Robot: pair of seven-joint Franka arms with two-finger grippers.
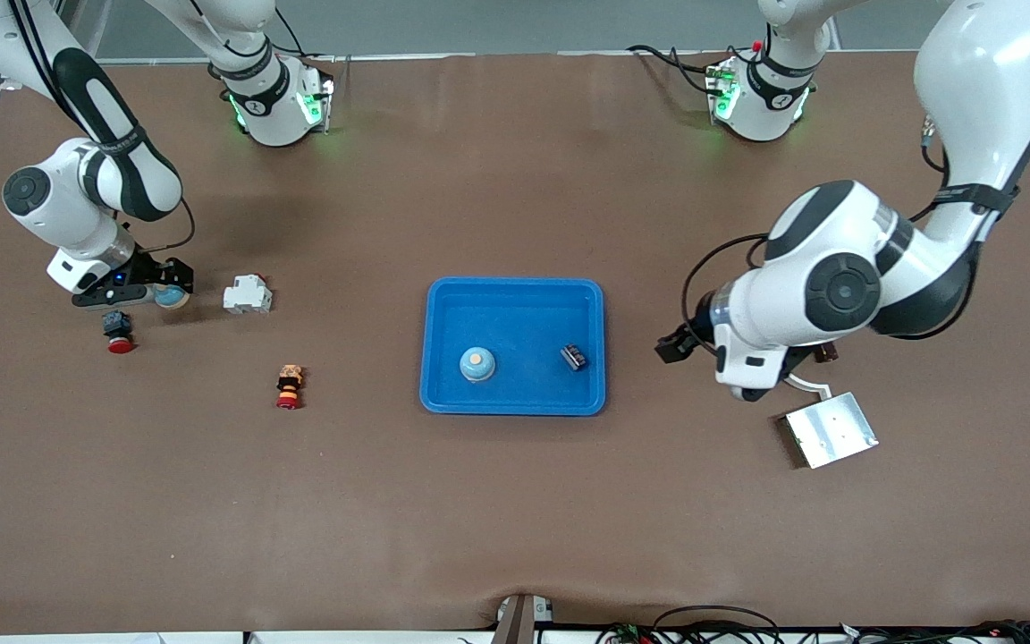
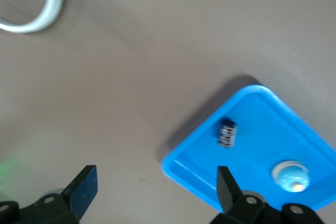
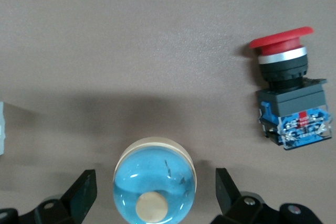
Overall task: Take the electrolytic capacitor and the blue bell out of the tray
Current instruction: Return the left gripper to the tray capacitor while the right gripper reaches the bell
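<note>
Toward the right arm's end of the table, several small parts lie close together. A white block (image 1: 247, 293) sits just beside the right gripper (image 1: 166, 293), on the side toward the tray. A red push button (image 1: 119, 333) lies on its side, a little nearer to the front camera than the gripper. An orange and red switch (image 1: 290, 386) lies nearer to the camera again, between that group and the tray, well apart from both.

At mid-table the blue tray (image 1: 515, 404) holds a bell (image 1: 477, 362) and a capacitor (image 1: 573, 357). They are apart from each other, both in the half of the tray nearer the camera. Nothing covers either one.

Toward the left arm's end, a grey metal plate (image 1: 831, 429) lies flat on the table, nearer to the camera than the left arm's wrist. A small brown part (image 1: 826, 351) shows beside that wrist, mostly hidden by the arm. In the left wrist view a white cable loop (image 2: 31, 22) rests on the table.

The right arm is bent down low, its gripper at table level around a second bell (image 3: 155, 184), a blue dome with a tan button. Its fingers (image 3: 81, 192) are spread, one on each side of the dome, with a gap showing on both sides.

The left arm is folded at the elbow, wrist turned toward the tray. The left gripper (image 2: 156, 177) hangs over bare table just beside the tray's end, with its fingers (image 2: 84, 184) spread wide and nothing between them.
</note>
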